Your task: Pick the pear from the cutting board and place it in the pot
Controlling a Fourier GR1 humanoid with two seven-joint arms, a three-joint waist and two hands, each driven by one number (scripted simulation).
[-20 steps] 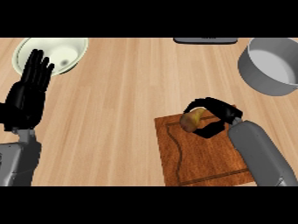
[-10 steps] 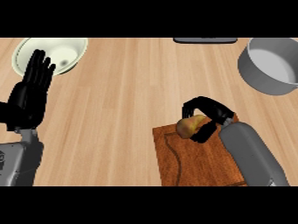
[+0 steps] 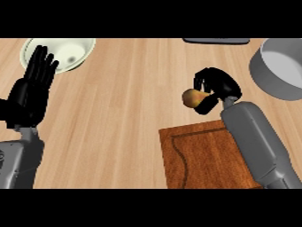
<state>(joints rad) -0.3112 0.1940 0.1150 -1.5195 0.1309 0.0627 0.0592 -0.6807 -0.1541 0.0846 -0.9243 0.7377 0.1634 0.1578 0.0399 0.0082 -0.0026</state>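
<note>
The yellow-brown pear (image 3: 193, 97) is held in my right hand (image 3: 215, 87), whose black fingers curl round it. Hand and pear hang over the bare counter, just beyond the far edge of the wooden cutting board (image 3: 205, 155). The grey pot (image 3: 288, 67) stands at the upper right, to the right of the hand and apart from it. At the left my left hand (image 3: 32, 91) rests open, fingers up, holding nothing.
A pale green bowl (image 3: 68, 51) sits at the upper left, partly behind my left hand's fingertips. A dark flat object (image 3: 216, 41) lies at the counter's far edge, left of the pot.
My right hand has lifted the pear off the cutting board and carried it away from me, toward the pot. The left hand has not moved.
</note>
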